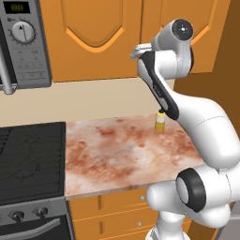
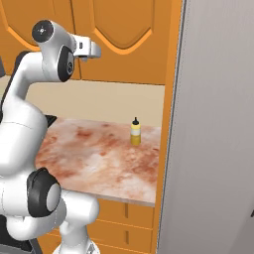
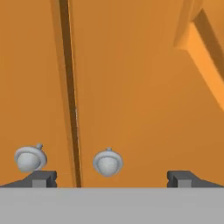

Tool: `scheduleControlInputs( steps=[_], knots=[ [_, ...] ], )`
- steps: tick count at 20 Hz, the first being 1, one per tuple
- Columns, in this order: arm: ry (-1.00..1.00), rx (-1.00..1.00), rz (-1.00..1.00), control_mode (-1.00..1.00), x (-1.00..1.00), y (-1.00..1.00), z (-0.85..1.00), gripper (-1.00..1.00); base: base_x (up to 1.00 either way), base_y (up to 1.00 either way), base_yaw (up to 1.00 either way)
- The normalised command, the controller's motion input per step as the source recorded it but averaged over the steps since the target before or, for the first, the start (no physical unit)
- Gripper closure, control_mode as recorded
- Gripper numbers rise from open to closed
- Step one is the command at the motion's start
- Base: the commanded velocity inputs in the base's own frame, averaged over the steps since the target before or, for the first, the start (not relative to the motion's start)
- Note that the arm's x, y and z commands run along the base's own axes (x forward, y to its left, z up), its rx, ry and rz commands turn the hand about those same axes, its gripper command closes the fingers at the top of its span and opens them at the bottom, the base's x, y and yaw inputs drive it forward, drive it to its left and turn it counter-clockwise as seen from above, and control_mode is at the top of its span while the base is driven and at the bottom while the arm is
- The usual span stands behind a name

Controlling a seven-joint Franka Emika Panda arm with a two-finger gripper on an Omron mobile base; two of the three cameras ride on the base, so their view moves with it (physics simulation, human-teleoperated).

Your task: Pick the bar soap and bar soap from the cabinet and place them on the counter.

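The gripper [image 3: 112, 178] is raised in front of the closed cabinet [image 1: 93, 37], jaws fully spread and holding nothing, with the two silver knobs [image 3: 108, 162] just ahead of the fingertips [image 3: 41, 178] on either side of the dark seam where the arched-panel doors meet. Below, the mottled reddish-brown counter [image 1: 117, 154] offers a broad open surface, bounded by the black stove top [image 1: 30, 159] on its left, a tall grey panel [image 2: 213, 149] on its right and the pale wall behind. A yellow bottle with a dark cap [image 2: 135, 132] stands upright near the counter's back right corner; the bar soaps cannot be seen with the doors shut.
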Motion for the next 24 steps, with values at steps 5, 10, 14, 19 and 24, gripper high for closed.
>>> scheduleControlInputs(
  steps=[5, 10, 14, 19, 24],
  knots=[
    [0.01, -0.01, 0.0, -1.0, 0.16, 0.0, -0.15, -1.0, 0.0, 0.0, 0.0],
    [-0.01, 0.0, 0.0, -1.0, 0.52, 0.0, -0.01, -1.0, 0.0, 0.0, 0.0],
    [0.0, -0.02, 0.0, -1.0, 0.45, 0.08, 0.0, 1.0, 0.0, 0.0, 0.0],
    [0.01, 0.0, 0.0, -1.0, 0.18, 0.07, 0.0, 1.0, 0.0, 0.0, 0.0],
    [0.08, 0.0, 0.0, -1.0, 0.01, 0.0, -0.09, 1.0, 0.0, 0.0, 0.0]
  ],
)
